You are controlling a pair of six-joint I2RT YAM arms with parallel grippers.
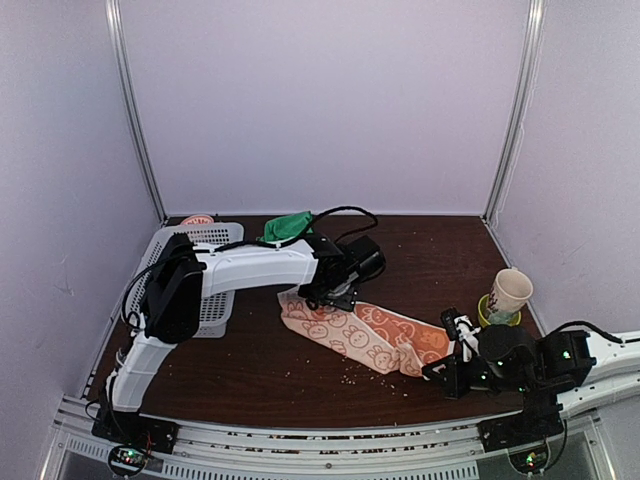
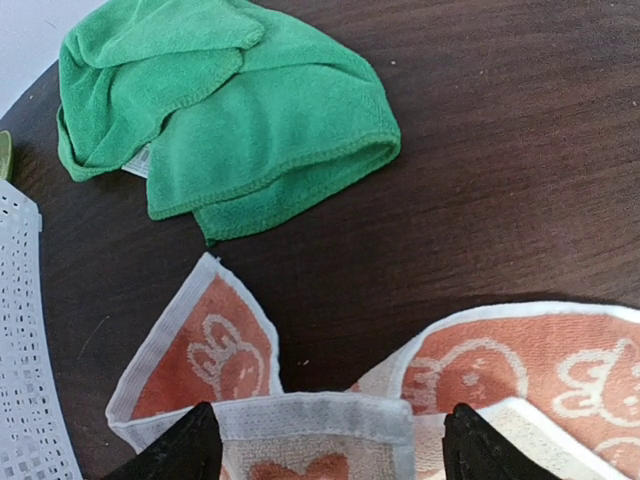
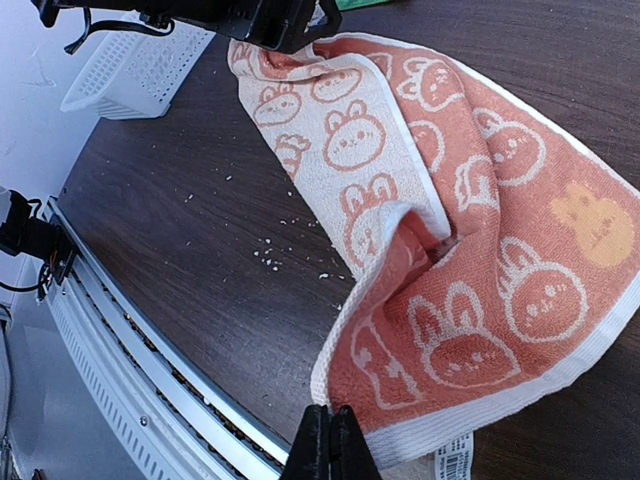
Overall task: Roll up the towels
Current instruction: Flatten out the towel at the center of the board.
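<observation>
Room: pale lilac walls [image 1: 320,100] on three sides, with a metal post [image 1: 135,110] in each rear corner.
Surface: dark brown wood table [image 1: 250,370], with pale crumbs [image 3: 270,255] scattered near the front.
Basket: white and perforated [image 1: 212,312], at the table's left rear, partly under the left arm.
Green towel [image 2: 250,120]: loosely bunched at the rear, just right of the basket and apart from the other cloth.
Left gripper [image 2: 330,450]: released, its fingers spread on either side of the printed towel's folded left end.
Printed towel [image 3: 480,200]: mid-table, stretched slantwise between the two arms and partly folded over itself.
Right gripper [image 3: 328,445]: clenched on the white hem at the printed towel's right corner.
Cup [image 1: 511,292]: upright at the right edge, well apart from the towels.
</observation>
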